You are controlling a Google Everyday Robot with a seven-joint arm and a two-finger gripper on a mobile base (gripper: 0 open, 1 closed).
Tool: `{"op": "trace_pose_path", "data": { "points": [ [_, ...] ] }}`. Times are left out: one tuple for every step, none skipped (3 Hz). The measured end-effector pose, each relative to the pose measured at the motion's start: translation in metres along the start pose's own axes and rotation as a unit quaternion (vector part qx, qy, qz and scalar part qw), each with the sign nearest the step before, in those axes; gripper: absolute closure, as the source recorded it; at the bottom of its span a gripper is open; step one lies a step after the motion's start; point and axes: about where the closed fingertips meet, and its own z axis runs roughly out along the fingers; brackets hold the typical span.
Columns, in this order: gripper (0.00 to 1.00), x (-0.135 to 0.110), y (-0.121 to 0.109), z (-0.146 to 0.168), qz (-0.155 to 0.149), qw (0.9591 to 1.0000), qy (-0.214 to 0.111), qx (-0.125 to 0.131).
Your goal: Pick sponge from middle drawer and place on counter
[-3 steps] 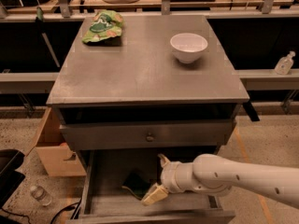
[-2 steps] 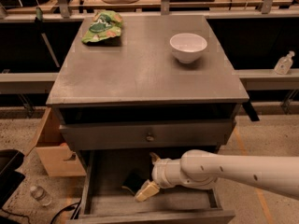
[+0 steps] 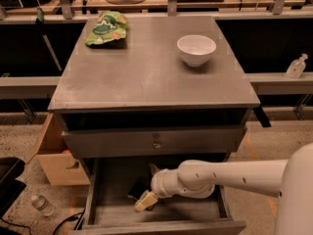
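Gripper (image 3: 146, 189) low in middle drawer (image 3: 190, 212), left of centre. Sponge (image 3: 137, 191) mostly hidden behind it: only dark patch shows, contact unclear. Drawer's rear floor lost in shadow. Its front panel cut by bottom edge. Arm (image 3: 234, 173) runs off right edge. Dark object (image 3: 9, 180) at lower left cut off, unidentifiable.

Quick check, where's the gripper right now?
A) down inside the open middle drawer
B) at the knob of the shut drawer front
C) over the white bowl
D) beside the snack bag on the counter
A: the gripper is low inside the open middle drawer, beside the dark sponge, with no arm over the counter.
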Motion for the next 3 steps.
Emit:
{"op": "trace_pose_path", "data": {
  "points": [
    [0.0, 0.011, -0.001, 0.023, 0.006, 0.9998, -0.016, -0.007],
    [0.0, 0.024, -0.003, 0.038, 0.009, 0.9998, -0.02, -0.005],
    [0.18, 0.037, -0.002, 0.05, 0.003, 1.0, -0.006, 0.003]
  ]
}}
